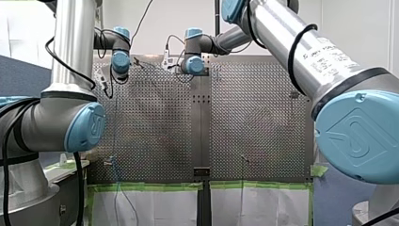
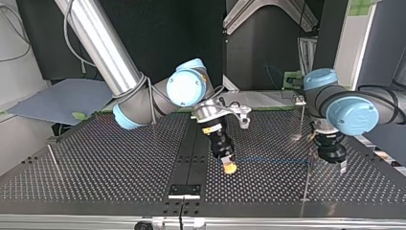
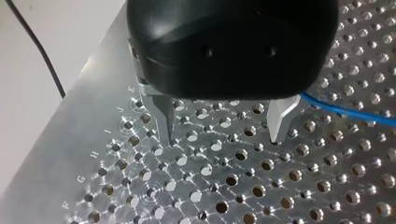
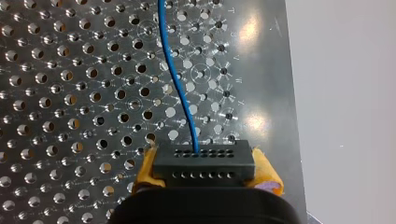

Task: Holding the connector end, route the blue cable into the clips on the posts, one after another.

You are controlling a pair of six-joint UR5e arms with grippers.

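In the right wrist view my right gripper has its yellow pads shut on a black connector block. The blue cable leaves the block and runs ahead over the perforated plate. In the top view that gripper hangs near the table's middle, and the blue cable stretches level toward a thin post at the right. My left gripper stands just beyond that post. In the left wrist view its metal fingers are open, tips on the plate with nothing between them, and the cable passes beside one finger.
A second thin post stands at the far left of the top view. In the front view the cable runs down the plate's left side past green tape.
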